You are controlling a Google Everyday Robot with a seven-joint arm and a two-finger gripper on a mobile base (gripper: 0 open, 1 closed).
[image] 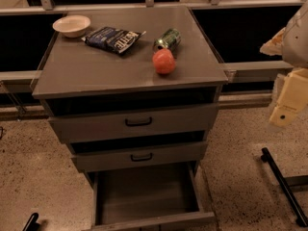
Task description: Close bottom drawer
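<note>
Since the bottom drawer (154, 219) stands pulled out at 6 o'clock beneath the desk (96, 66), its front lies toward 8 o'clock from the gripper (285, 110), which hangs at 3 o'clock, open or closed I cannot tell, and likely needs pushing toward 12.

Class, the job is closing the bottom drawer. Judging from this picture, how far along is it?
Done: nothing yet; the bottom drawer stands pulled far out. In hand: the gripper hangs right of the cabinet, apart from the drawer. Left: reach the drawer's front and push it fully in.
</note>
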